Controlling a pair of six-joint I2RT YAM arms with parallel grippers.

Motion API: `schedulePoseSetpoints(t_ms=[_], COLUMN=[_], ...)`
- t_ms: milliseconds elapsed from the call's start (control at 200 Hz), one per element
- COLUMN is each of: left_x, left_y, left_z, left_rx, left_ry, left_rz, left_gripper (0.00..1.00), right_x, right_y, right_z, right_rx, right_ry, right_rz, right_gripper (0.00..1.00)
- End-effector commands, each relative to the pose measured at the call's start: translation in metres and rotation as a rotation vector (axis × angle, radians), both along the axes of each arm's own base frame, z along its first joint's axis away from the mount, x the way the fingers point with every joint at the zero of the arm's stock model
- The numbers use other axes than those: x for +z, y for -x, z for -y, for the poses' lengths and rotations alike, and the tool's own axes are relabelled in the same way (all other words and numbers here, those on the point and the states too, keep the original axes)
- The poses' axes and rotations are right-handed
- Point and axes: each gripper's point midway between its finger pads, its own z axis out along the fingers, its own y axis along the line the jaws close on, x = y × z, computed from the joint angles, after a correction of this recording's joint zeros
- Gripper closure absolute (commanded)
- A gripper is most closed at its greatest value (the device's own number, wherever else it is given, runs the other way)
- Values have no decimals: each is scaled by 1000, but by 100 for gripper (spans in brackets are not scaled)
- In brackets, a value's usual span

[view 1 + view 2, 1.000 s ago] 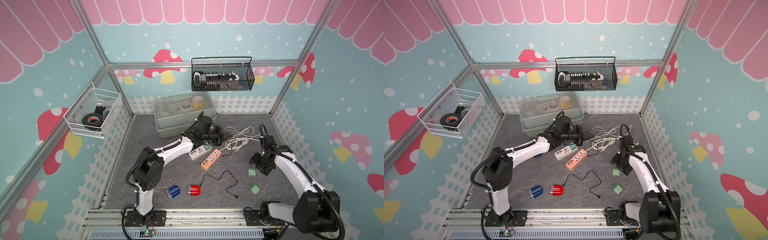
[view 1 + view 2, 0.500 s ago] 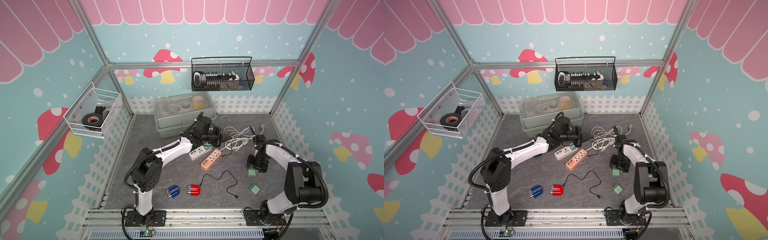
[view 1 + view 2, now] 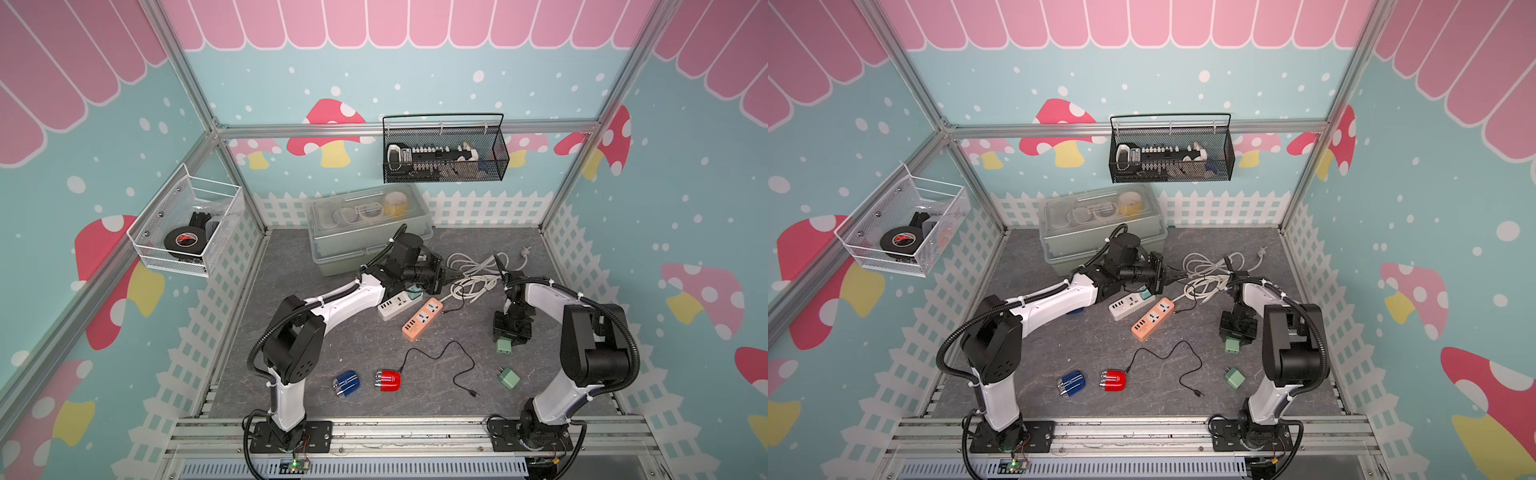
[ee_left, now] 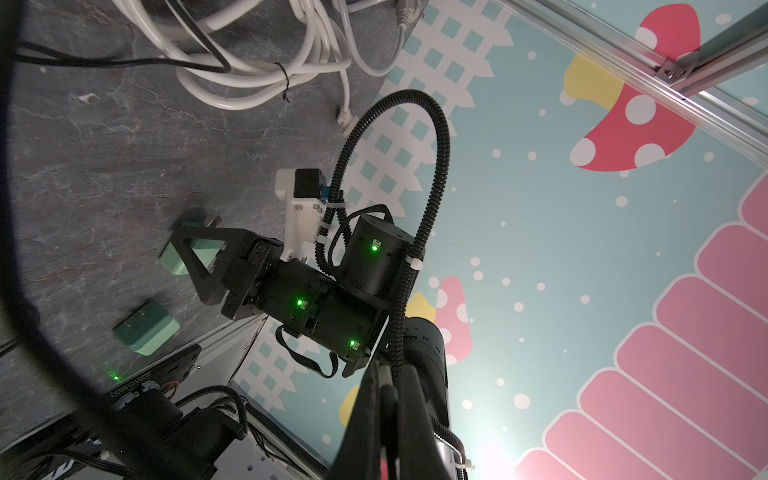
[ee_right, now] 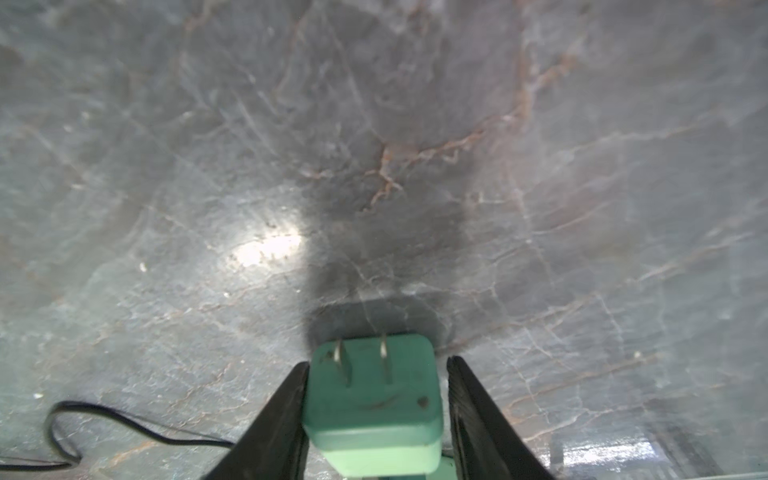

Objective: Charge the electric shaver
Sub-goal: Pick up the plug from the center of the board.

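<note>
The surface looks like grey stone with rust-coloured veins, matt except for one soft glare patch. The green adapter is smooth satin plastic, lightly scuffed, with two bright metal prongs. The right claw has matt black plastic fingers, one inner face finely ridged.

Toward 6 o'clock in both top views, the red shaver and blue shaver are glossy plastic. At 12 o'clock the storage box is frosted translucent plastic. The black basket is metal mesh, and the white basket is painted wire mesh. The white cables look smooth and rubbery.
</note>
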Motion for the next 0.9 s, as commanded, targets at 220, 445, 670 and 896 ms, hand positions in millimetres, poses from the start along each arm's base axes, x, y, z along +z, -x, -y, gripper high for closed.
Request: schedulePoseSetpoints(t_ms=[220,445,670,896], left_x=[14,12,21,56], left_y=[0,-1,-5,-14], left_z=[-4,-4,-5,-1], left_rx=[3,5,19,27], left_ry=[23,21,39,146], left_rz=[23,19,43,145], left_gripper=[100,100,100,100], right_x=[-5,-5,39,166], right_y=[18,20,-6,-62], right_z=[-6,-6,-12,-21], right_rx=[-31,-51,-152,-418], right_ry=[-37,-35,-70,-237], right_rz=[-51,-51,133,633], right_gripper=[52,62,85,93])
